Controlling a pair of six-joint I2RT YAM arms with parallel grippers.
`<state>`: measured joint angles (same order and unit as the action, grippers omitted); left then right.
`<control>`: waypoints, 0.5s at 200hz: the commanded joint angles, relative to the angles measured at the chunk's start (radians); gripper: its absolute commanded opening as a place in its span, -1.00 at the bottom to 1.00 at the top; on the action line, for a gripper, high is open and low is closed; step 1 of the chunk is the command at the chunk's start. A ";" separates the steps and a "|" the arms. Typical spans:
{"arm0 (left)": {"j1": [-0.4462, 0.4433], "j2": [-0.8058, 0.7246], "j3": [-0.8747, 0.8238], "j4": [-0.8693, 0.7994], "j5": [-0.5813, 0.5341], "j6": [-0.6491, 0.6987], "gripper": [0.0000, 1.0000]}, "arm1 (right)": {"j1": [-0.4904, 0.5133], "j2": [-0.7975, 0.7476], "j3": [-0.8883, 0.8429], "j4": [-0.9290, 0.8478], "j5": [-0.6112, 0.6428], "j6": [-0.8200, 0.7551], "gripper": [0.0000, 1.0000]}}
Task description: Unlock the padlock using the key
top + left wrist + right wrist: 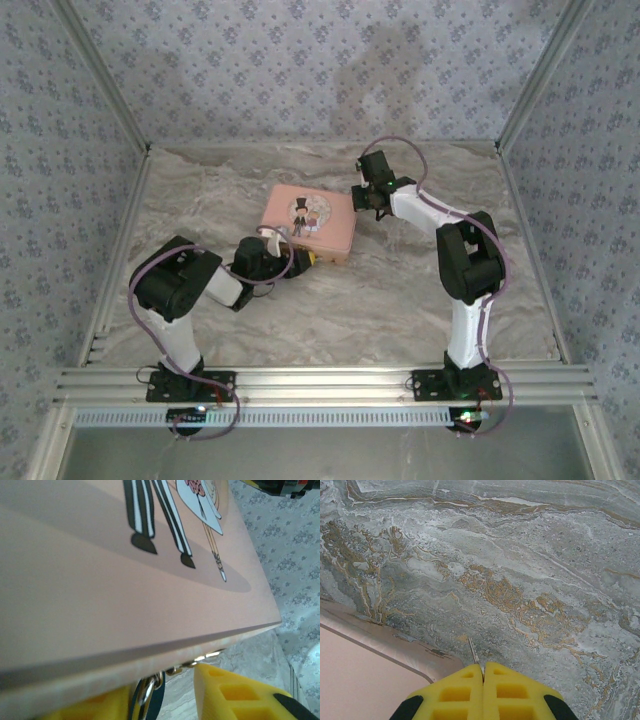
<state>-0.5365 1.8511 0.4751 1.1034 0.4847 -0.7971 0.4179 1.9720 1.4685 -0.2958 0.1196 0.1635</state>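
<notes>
The padlock [161,696], a small dark bluish body with a shiny metal shackle [145,692], hangs from the metal clasp [209,656] on the near edge of the pink tin [308,222]. My left gripper [303,259] is open at that edge, the padlock resting against the left of its yellow fingers [240,695] with a gap to the right one. Over the table by the tin's far right corner, my right gripper [483,666] is shut on the key [474,655]. Its thin metal blade pokes out past the fingertips.
The pink tin's cartoon lid [150,555] sits close below the left wrist camera. The marble-patterned table [530,570] lies under the right gripper, with the tin's rounded corner [380,645] to its left. Patterned walls and metal rails [300,385] enclose the table.
</notes>
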 commanded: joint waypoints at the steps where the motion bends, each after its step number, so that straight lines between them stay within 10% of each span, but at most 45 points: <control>1: 0.007 0.010 -0.021 0.033 -0.022 -0.042 -0.42 | 0.013 -0.029 -0.019 -0.023 -0.010 -0.016 -1.00; 100: 0.006 0.004 -0.010 -0.039 0.035 -0.052 -0.81 | 0.006 -0.079 -0.068 0.002 -0.024 -0.011 -1.00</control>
<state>-0.5365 1.8553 0.4656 1.1271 0.4606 -0.8162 0.4198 1.9488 1.4239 -0.2920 0.1158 0.1631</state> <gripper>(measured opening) 0.124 0.064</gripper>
